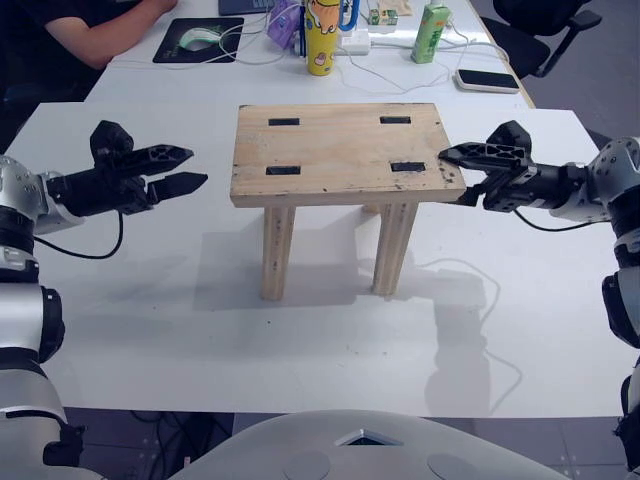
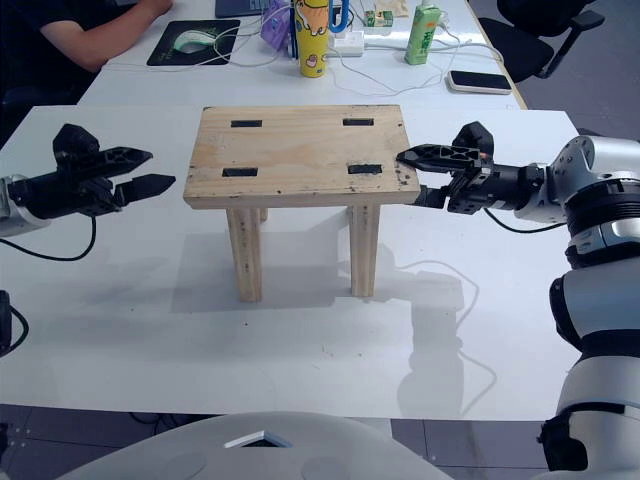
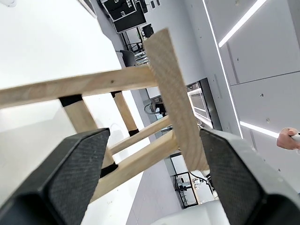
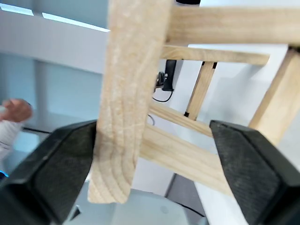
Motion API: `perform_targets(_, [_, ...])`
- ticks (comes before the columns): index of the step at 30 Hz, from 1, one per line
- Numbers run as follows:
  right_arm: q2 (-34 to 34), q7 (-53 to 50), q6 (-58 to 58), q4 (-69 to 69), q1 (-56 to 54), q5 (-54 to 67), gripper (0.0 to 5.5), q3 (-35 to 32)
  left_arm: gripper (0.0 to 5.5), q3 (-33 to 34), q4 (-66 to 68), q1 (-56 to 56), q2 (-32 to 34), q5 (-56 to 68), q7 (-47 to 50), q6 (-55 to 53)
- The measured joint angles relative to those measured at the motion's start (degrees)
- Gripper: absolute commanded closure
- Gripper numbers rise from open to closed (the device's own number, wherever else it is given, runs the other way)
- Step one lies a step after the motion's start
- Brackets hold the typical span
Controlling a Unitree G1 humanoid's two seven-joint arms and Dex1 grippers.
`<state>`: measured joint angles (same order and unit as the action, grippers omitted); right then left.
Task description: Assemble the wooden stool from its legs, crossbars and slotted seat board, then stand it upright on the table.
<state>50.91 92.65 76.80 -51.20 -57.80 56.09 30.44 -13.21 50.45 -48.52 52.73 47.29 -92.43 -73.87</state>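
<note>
The wooden stool (image 1: 340, 152) stands upright on the white table (image 1: 150, 330), slotted seat board on top and legs (image 1: 277, 252) below. My left gripper (image 1: 192, 168) hovers open a short way off the seat's left end, holding nothing. In the left wrist view its pads (image 3: 70, 178) frame the seat edge (image 3: 173, 93) and the crossbars beyond. My right gripper (image 1: 455, 176) is open at the seat's right end, one finger above the board and one below. The right wrist view shows the board's edge (image 4: 131, 93) between the fingers (image 4: 253, 173), close to one pad.
A second table behind holds a yellow cup (image 1: 321, 40), a green carton (image 1: 431, 32), a phone (image 1: 487, 79), a mouse on a dark pad (image 1: 198, 40) and cables. A person's arm rests at the back left. Bare tabletop lies in front of the stool.
</note>
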Motion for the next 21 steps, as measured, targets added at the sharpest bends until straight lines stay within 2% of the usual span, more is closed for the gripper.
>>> perform_targets(4, [2.27, -0.02, -2.6, -1.39, 0.61, 0.37, 1.3, -0.93, 1.94, 2.21, -4.65, 5.96, 2.87, 2.73, 0.0, 0.15])
perform_targets(7, [5.74, -0.08, -1.08, -4.74, 2.86, 1.16, 1.3, -6.48, 1.94, 6.77, -8.93, 15.86, 7.19, 5.73, -0.01, 0.36])
perform_targets(10, [5.93, -0.05, 2.32, -5.66, 2.7, 3.58, 1.3, -12.81, 1.94, 10.91, -12.79, 23.28, 7.94, 7.29, -0.01, 1.06])
perform_targets(13, [5.07, -0.05, 5.09, -4.88, 2.94, 5.11, 1.3, -16.06, 1.94, 14.38, -18.21, 31.33, 7.85, 8.3, 0.04, 1.26])
perform_targets(16, [6.76, -0.04, 2.68, -0.79, 8.17, 4.61, 1.3, -14.51, 1.94, 17.32, -26.63, 39.23, 7.45, 9.83, 0.16, 0.91])
perform_targets(21, [14.72, -0.06, -14.08, 2.56, 20.04, -3.51, 1.3, -2.87, 1.94, 22.36, -42.11, 48.92, 7.09, 11.22, 2.53, 2.26])
